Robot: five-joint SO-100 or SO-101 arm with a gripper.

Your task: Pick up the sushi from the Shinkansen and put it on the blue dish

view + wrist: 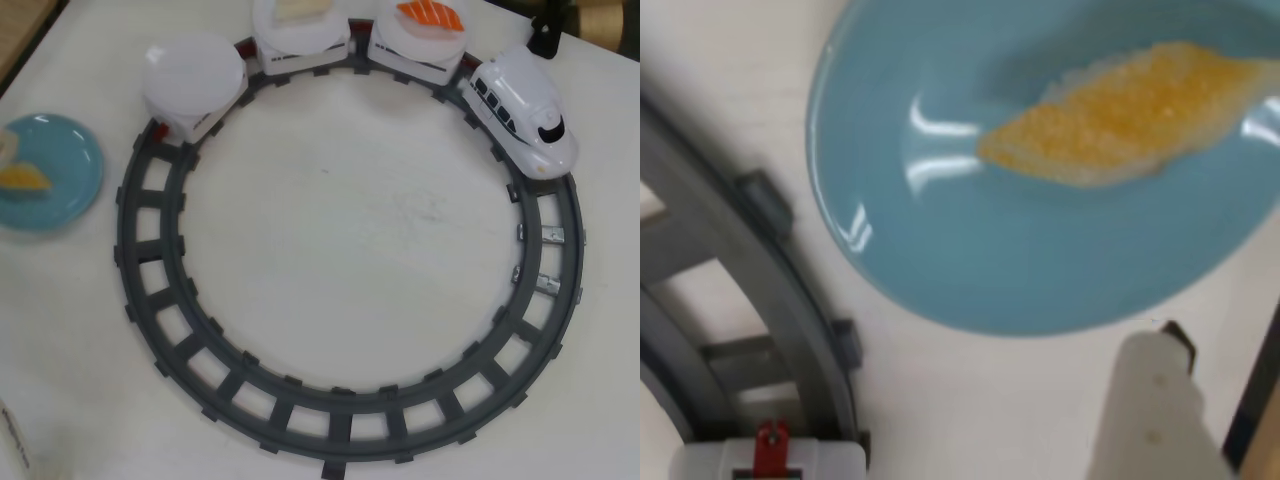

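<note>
In the overhead view, the dish lies at the far left of the table, cut by the frame edge, with the sushi on it near that edge. Only a little of the arm shows there, at the lower left. Right of the dish runs a ring of grey track. On its upper arc stand three cars: the leftmost carries a bare white plate, the middle one a pale piece, half cut off by the top edge, and the next a salmon piece. The Shinkansen heads them at the upper right, nose pointing down the curve.

The wrist view shows things closer. At lower left are a stretch of track and the end of a car with a red coupling. The dish fills the upper middle, the sushi lying flat on it, yellow-orange and grainy. At lower right one pale finger of the end effector stands clear of the dish; I cannot tell whether the jaws are spread or pressed together.
</note>
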